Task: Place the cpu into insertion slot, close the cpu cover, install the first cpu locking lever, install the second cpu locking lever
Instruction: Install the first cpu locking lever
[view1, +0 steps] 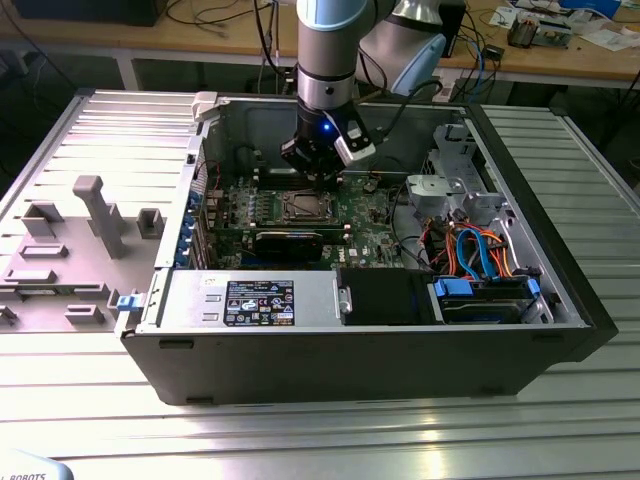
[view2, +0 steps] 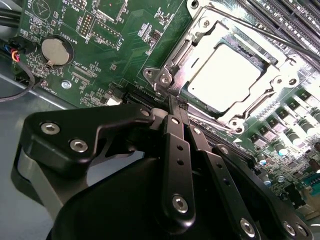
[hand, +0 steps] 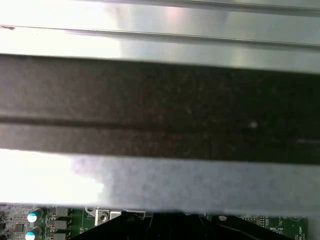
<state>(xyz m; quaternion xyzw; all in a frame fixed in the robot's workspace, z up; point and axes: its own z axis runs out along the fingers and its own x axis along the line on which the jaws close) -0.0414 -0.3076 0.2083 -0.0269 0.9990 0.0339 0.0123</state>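
A coin cell battery (view2: 56, 50) is sitting on the green motherboard (view2: 125, 45); orange and blue cables (view1: 480, 250) are lying at the case's (view1: 350, 370) three o'clock.

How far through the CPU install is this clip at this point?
Looks done: the cpu sits in the socket with the cover down around it. In hand: the gripper is at the socket's corner, by a thin locking lever. Whether either lever is latched cannot be told.

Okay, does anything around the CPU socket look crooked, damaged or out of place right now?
Nothing stands out. The cpu lies flat and square in its socket, with the cpu cover framing it evenly. The gripper sits at the socket's corner, fingers together. The surrounding motherboard looks undamaged.
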